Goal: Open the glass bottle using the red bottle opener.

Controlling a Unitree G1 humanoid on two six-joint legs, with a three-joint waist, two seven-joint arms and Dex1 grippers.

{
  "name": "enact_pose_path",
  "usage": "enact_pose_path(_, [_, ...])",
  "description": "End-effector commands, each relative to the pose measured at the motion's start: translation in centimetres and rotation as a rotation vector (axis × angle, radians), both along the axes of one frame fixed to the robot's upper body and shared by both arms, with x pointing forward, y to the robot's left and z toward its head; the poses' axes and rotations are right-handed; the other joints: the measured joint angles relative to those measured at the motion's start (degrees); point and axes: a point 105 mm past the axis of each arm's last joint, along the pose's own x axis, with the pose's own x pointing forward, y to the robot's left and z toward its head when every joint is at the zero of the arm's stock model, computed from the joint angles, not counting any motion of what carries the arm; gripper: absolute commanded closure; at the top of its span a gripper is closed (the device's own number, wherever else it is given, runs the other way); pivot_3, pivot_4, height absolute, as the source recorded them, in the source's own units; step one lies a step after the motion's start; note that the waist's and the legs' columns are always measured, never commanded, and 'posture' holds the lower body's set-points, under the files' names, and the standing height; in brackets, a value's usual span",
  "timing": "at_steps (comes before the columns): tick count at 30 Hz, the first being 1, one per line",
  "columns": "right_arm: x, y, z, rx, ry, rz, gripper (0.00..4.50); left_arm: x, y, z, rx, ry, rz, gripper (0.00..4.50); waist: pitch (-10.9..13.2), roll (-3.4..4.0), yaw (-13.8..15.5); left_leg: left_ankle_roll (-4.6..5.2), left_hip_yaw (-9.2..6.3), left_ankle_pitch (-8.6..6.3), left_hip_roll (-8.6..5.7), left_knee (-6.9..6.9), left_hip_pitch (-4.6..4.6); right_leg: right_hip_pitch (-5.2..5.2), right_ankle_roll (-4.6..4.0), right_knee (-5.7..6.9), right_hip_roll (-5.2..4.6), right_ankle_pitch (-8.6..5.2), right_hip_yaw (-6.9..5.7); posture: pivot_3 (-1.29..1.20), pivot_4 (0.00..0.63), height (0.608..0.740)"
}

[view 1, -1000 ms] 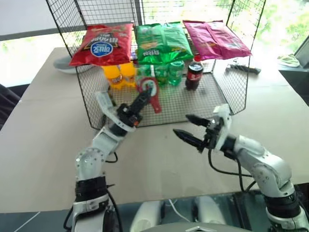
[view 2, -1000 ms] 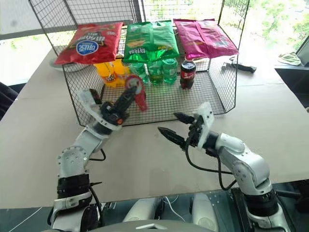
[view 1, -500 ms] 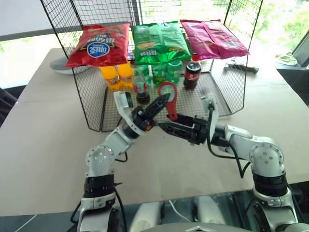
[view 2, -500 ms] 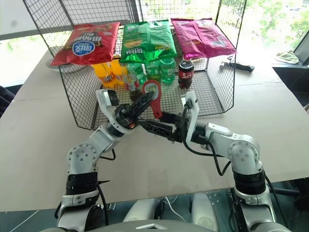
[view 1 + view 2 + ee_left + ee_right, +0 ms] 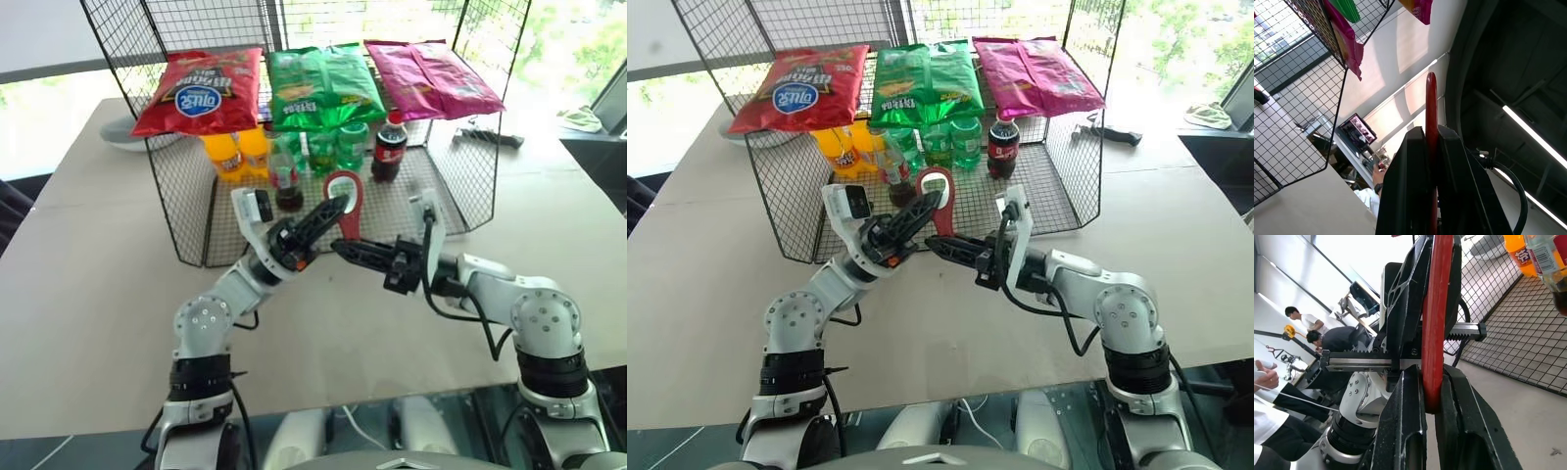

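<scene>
- Since a second ago the right gripper [image 5: 345, 249] has crossed from well apart to meet the left gripper [image 5: 333, 208] in front of the wire rack [image 5: 460, 186], and its wide-spread fingers have closed.
- Both grippers now pinch the red bottle opener [image 5: 347, 201]: the left on its ring, the right on the handle's tip, as its wrist view shows.
- The opener looks mid-handover; the glass bottle [image 5: 285, 177] stands untouched and, as far as I can tell, still capped.
- The bottle sits inside the rack, beside the orange bottles [image 5: 235, 152].
- Green bottles [image 5: 338, 147], a dark cola bottle [image 5: 392, 149] and overhanging snack bags [image 5: 323, 83] crowd it.
</scene>
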Motion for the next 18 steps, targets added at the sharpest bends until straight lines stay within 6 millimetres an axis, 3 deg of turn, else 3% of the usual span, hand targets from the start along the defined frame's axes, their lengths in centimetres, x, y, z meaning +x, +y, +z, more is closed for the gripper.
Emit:
enact_pose_path(1, [-0.9,0.3,1.4,0.041,-0.045,0.049,4.48,0.2,0.1,-1.6,0.062,0.034,0.004,4.5,0.0,0.0,0.02,0.0,0.0,0.0,0.0,0.0,0.0,0.0,0.0,0.0,0.0,0.0,0.0,0.0,0.15,0.74])
enact_pose_path(3, [-1.0,0.3,1.2,0.027,-0.042,0.051,4.48,0.3,0.2,-1.8,0.079,0.024,0.016,4.5,0.0,0.0,0.05,0.0,0.0,0.0,0.0,0.0,-0.01,0.0,0.0,0.0,0.0,0.0,-0.01,0.0,0.15,0.74])
enact_pose_path(4, [-0.9,0.2,1.1,0.023,-0.041,0.046,4.5,0.4,0.2,-2.0,0.088,0.019,0.024,3.92,0.0,0.0,0.04,0.0,0.0,0.0,0.0,0.0,-0.01,0.0,0.0,-0.01,0.0,0.0,-0.01,0.0,0.15,0.74])
enact_pose_path(5, [-0.8,0.2,1.0,0.021,-0.04,0.036,4.5,0.3,0.1,-2.0,0.092,0.014,0.027,3.75,0.0,0.0,0.03,0.0,0.0,0.0,-0.01,0.0,-0.01,0.0,0.0,-0.01,0.0,0.0,0.0,0.0,0.15,0.74])
enact_pose_path(7, [-0.3,-0.2,0.8,0.019,-0.041,-0.009,4.5,0.3,0.1,-2.1,0.097,0.005,0.035,2.92,0.0,0.0,0.04,0.0,0.0,0.0,-0.01,-0.01,0.0,0.0,0.0,-0.01,0.0,0.0,0.0,0.0,0.15,0.74])
enact_pose_path(10, [2.1,-1.7,0.1,-0.033,-0.087,-0.212,4.5,0.4,0.4,-2.3,0.112,0.0,0.064,1.47,0.0,0.0,0.03,0.0,-0.01,0.0,0.0,-0.01,-0.01,-0.01,0.0,-0.02,0.0,0.0,0.0,0.0,0.15,0.74])
enact_pose_path(11, [2.9,-2.4,-0.2,-0.059,-0.107,-0.274,4.5,0.5,0.5,-2.4,0.124,-0.005,0.085,1.24,0.0,0.0,0.04,0.0,0.0,0.0,0.0,-0.01,-0.01,-0.01,0.0,-0.02,0.0,0.0,0.0,0.0,0.15,0.74])
enact_pose_path(13, [4.2,-3.6,-0.3,-0.062,-0.134,-0.405,4.5,0.9,0.9,-3.0,0.199,-0.044,0.166,0.34,0.0,0.0,0.16,0.0,0.0,0.0,-0.01,-0.01,-0.01,0.0,0.0,-0.02,-0.01,0.0,0.0,0.0,0.15,0.74])
enact_pose_path(14, [4.6,-4.0,-0.3,-0.055,-0.142,-0.449,4.5,1.0,1.0,-3.2,0.227,-0.062,0.196,0.09,0.0,0.0,0.12,0.0,0.01,0.0,-0.02,-0.01,-0.01,-0.01,0.0,-0.03,-0.01,0.0,0.0,0.0,0.15,0.74])
enact_pose_path(18, [7.2,-8.0,0.6,-0.089,-0.308,-0.789,4.5,2.8,2.4,-2.5,0.402,-0.28,0.543,0.03,0.0,0.01,0.29,-0.01,0.05,0.0,-0.01,-0.06,-0.02,-0.06,0.0,-0.03,-0.01,0.0,0.05,0.0,0.15,0.74])
